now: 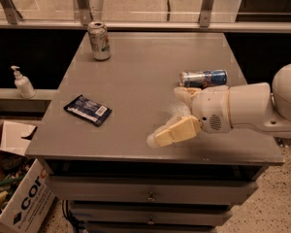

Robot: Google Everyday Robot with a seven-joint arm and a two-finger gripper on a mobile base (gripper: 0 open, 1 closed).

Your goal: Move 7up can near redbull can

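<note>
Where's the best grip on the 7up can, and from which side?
I'd grip the 7up can mid-body, across its wall, coming in level from the front right. It stands upright and free at the far left of the table, so its sides are exposed. The gripper, open, is at the front right by the redbull can, which lies on its side.

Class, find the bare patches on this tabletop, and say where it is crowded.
Bare: the wide middle between the 7up can, the blue packet and the redbull can; also the back right corner behind it. Crowded: front right, where the open gripper sits beside that can.
</note>
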